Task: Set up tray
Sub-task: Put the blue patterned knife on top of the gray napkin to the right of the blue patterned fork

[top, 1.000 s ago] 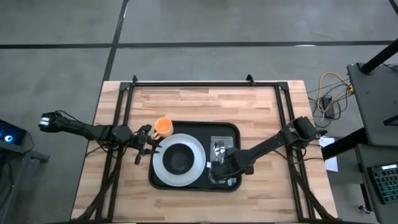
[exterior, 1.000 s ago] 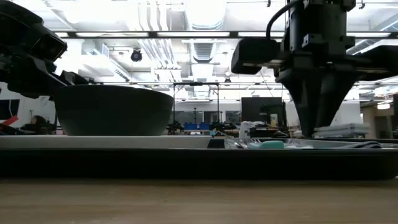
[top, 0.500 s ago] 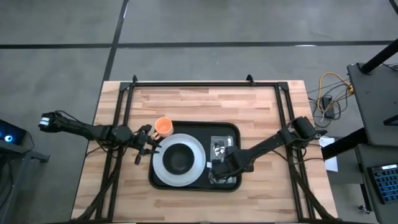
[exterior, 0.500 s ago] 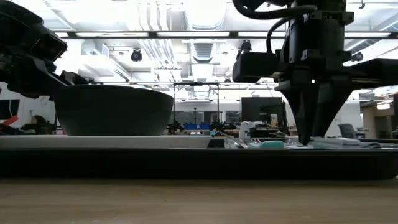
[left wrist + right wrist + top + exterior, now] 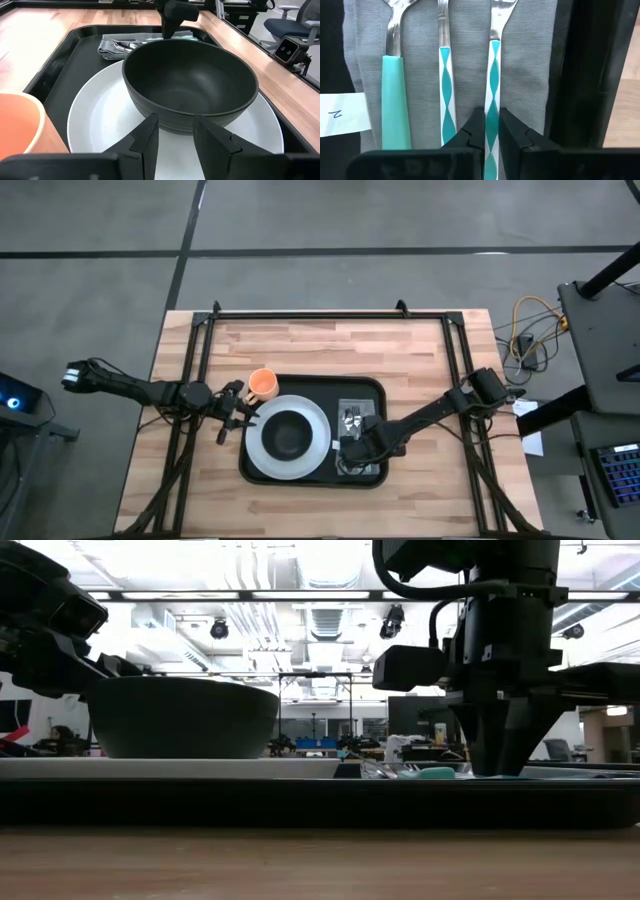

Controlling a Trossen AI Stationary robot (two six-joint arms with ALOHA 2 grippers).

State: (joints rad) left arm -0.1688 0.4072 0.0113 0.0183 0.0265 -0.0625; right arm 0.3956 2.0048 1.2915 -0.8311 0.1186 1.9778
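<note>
Right gripper (image 5: 491,131) clamped on teal-and-white-handled knife (image 5: 493,75) atop grey cloth (image 5: 420,75), inside tray (image 5: 375,392).
Left gripper (image 5: 174,131) parted beside bowl (image 5: 190,85) on white plate (image 5: 95,115); tray mid-table (image 5: 300,340).

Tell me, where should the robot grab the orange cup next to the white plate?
Probably by its rim, coming down from above. The orange cup stands upright with its open mouth up, on the tray's corner right beside the white plate. One finger could go inside and one outside, on the side away from the plate. The left gripper is nearest.
</note>
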